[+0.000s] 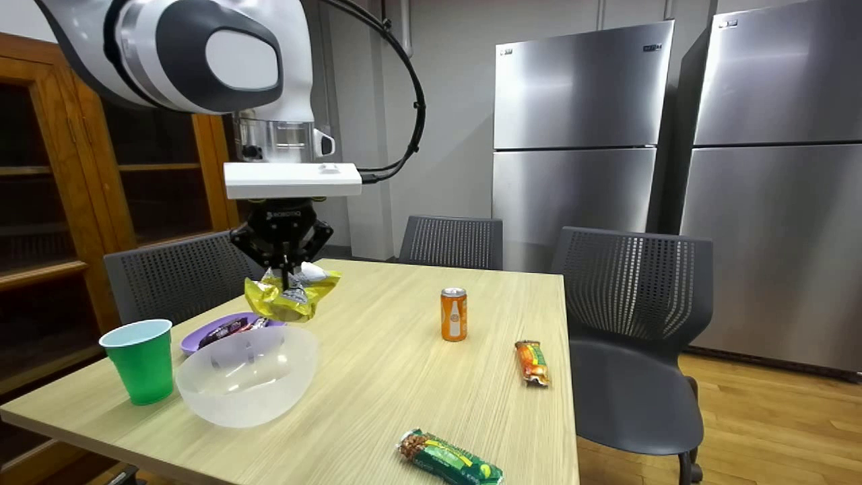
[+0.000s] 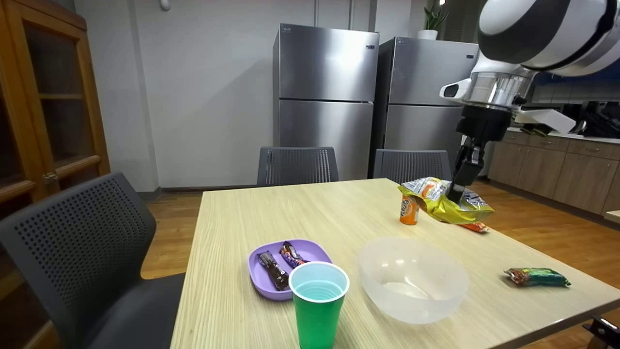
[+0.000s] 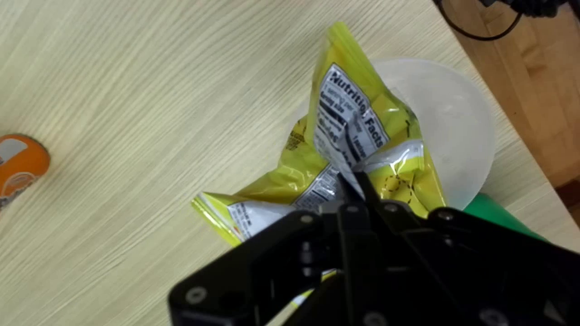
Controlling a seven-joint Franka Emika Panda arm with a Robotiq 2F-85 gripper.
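Gripper (image 3: 356, 181) clenched on crumpled shiny yellow plastic snack bag (image 3: 312, 167), held above pale wood-grain table (image 1: 377, 377). Wrist view, clock centred on gripper: round frosted translucent plastic bowl (image 3: 453, 131) at 2 o'clock, partly hidden by bag; green plastic cup (image 3: 498, 215) just past 3 o'clock; orange metal can (image 3: 22, 163) at 9 o'clock, well apart.

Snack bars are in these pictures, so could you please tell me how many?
4: a dark bar and a patterned bar on the purple plate, a green-wrapped bar and an orange-wrapped bar on the table.
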